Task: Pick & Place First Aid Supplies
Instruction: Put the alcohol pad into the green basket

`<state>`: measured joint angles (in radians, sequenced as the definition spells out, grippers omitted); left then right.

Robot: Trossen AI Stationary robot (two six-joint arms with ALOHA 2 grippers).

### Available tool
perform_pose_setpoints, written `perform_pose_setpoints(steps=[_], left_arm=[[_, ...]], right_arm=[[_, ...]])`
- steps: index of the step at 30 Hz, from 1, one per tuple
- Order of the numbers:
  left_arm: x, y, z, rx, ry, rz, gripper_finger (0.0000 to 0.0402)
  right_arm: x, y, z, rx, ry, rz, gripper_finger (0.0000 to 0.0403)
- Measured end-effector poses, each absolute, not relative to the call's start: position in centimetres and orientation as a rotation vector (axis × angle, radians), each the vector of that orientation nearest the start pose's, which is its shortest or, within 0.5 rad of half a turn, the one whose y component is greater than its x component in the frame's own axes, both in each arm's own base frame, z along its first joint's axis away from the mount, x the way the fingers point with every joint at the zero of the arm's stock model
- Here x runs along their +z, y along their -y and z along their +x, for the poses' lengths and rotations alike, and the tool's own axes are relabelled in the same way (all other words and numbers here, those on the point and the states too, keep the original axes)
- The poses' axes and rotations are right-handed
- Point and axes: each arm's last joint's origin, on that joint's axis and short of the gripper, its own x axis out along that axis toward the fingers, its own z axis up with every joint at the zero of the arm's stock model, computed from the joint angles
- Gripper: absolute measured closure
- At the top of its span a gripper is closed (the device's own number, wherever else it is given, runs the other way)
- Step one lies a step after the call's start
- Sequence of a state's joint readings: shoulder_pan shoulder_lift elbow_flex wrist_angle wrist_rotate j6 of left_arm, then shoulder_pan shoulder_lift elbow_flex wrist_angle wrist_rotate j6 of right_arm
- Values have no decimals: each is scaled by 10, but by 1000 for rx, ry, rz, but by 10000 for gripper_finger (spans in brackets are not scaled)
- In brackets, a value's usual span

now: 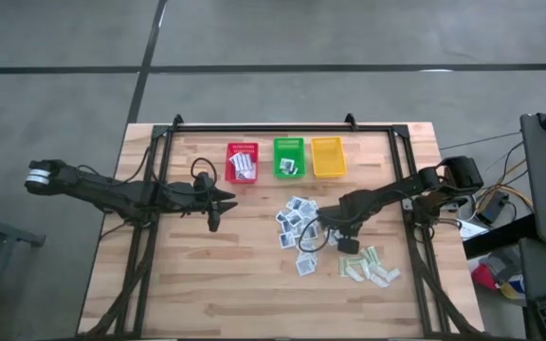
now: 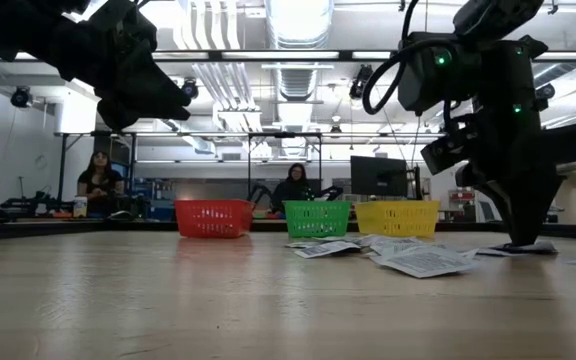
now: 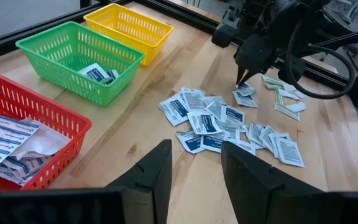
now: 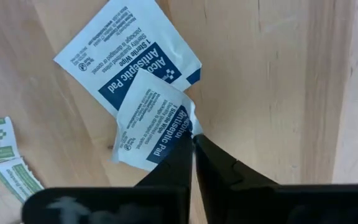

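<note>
High view: baskets (image 1: 288, 157) beyond packets (image 1: 297, 225).

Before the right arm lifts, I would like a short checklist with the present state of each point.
1. Right gripper shut on an antiseptic pad: ok, the fingers pinch its corner.
2. Only one pad pinched: cannot tell; a second pad lies partly under it.
3. Green basket has room: ok, only a few square packets inside.
4. Left gripper clear of the pile: ok, it is open, beside the red basket, away from the pile.
5. Way to the baskets free: ok in the high view, only loose packets on the table between.
</note>
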<state>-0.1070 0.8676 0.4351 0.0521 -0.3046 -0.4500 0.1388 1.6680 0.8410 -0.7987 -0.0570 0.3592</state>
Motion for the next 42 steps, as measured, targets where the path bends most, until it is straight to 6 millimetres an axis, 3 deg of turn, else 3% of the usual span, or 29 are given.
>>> perform_pose_setpoints(steps=[10, 21, 27, 33, 42], left_arm=[[221, 11, 185, 275, -322, -365, 268], [221, 11, 185, 274, -322, -362, 268], [221, 11, 185, 274, -322, -361, 268], [221, 11, 185, 274, -322, -362, 268], [222, 11, 186, 272, -312, -365, 268]], right_arm=[[136, -31, 246, -140, -1630, 250, 394], [179, -26, 231, -48, -1527, 347, 395], [198, -25, 225, 86, -1431, 387, 395], [217, -23, 236, 334, -1185, 457, 395], [254, -15, 274, 724, -662, 568, 395]])
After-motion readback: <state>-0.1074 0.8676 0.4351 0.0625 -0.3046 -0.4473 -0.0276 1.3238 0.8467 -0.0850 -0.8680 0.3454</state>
